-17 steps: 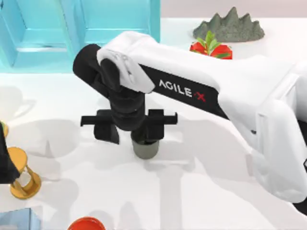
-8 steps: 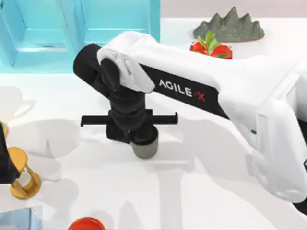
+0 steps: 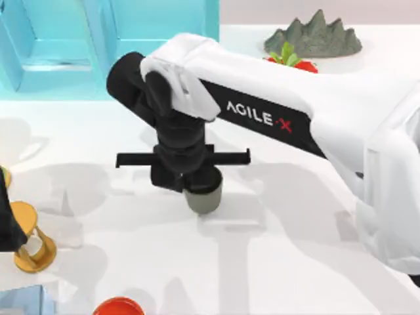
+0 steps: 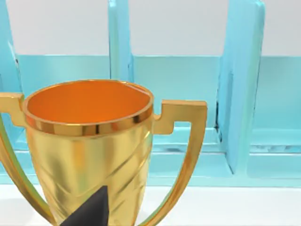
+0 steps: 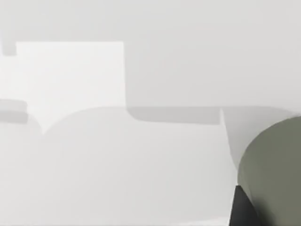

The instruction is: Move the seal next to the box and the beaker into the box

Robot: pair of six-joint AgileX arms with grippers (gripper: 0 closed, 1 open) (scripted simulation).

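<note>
— Right gripper is down near the middle of the table, its black fingers closed on the rim of the beaker, reaching in from the right side.

— Does the cup touch the table?

— From above I cannot tell; its shadow lies just beside it. It sits well apart from the turquoise box at the far left.

— What does the right wrist view add?

— A close look at the beaker's side: plain, matte grey-green, curved, with a dark fingertip against it and bare white table behind. The top view shows instead its round, slightly tapered shape with no handle.

— And the left arm?

— Parked at the left edge, near side; the left gripper shows as a dark shape there, and I cannot tell how its fingers stand. Its wrist view looks past a golden trophy cup with two handles to the box's turquoise partitions.

— Anything else on the table?

— A golden hourglass-shaped stand near left, a red round object at the near edge, a grey-green rock model at the far right, and a red fruit with green leaves partly behind the arm.
</note>
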